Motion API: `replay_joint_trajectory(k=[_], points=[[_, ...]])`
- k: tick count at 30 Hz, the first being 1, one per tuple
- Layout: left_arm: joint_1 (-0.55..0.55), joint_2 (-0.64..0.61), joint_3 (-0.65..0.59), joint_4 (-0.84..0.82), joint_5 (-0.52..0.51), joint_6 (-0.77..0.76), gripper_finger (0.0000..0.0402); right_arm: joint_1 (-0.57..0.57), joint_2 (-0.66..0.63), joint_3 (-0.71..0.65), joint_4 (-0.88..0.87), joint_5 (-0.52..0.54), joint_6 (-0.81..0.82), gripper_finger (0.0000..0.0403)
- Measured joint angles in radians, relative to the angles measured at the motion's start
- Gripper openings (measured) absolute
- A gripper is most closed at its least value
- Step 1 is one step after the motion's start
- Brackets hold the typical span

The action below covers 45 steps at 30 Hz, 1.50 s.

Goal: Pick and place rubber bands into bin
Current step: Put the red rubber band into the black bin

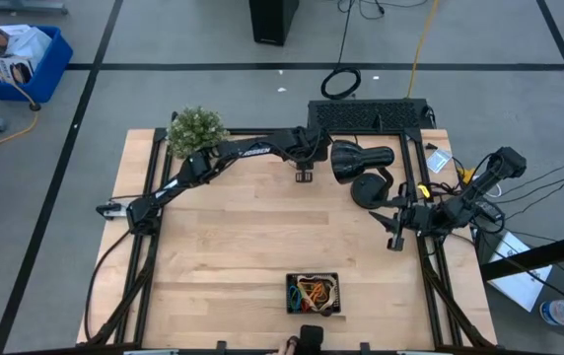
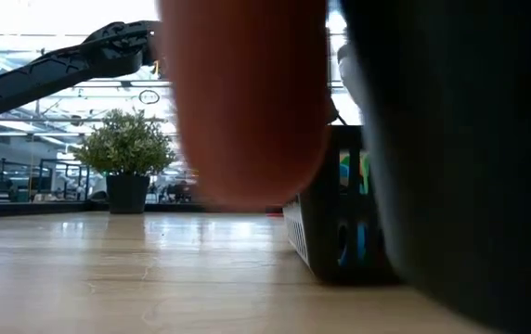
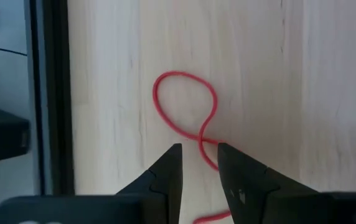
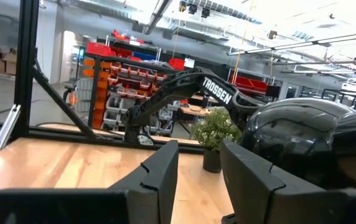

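Note:
A red rubber band [image 3: 184,102] lies flat on the wooden table, twisted into a figure eight. My left gripper [image 3: 198,154] is open at the table's far middle [image 1: 305,175], pointing down, its fingertips on either side of the band's crossing. The black bin [image 1: 314,294] stands near the table's near edge with several coloured bands inside; it also shows in the low view [image 2: 335,232]. My right gripper [image 1: 395,235] is open and empty at the table's right side [image 4: 200,155]. My left gripper comes from above, pointing down, over the red band's crossing [image 3: 201,138]. The band runs on behind one fingertip [image 3: 228,163]. I cannot tell whether the fingers touch the band, which lies slack on the table.
A black lamp [image 1: 361,163] and a potted plant [image 1: 195,130] stand at the table's far side, and a black slab [image 1: 366,115] lies behind them. A person's hand [image 1: 290,344] is at the near edge; a blurred fingertip [image 2: 247,102] blocks much of the low view.

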Motion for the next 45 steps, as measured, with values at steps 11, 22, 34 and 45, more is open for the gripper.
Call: replay_joint_trajectory(k=[11,22,34,45], points=[[0.028,0.000,0.000,-0.008,0.088,0.005,0.0074,0.000,0.000,0.000,-0.018,0.000,0.026,0.0116],[0.033,0.000,0.000,0.002,0.077,-0.043,0.0051,0.000,0.000,0.000,-0.018,0.000,0.025,0.0116],[0.020,-0.007,0.000,0.016,0.035,-0.048,0.0051,0.000,0.000,0.000,-0.026,0.000,0.023,0.0116],[0.013,-0.103,0.001,-0.112,-0.021,-0.105,0.0051,0.000,0.000,0.000,-0.032,-0.001,0.026,0.0116]])
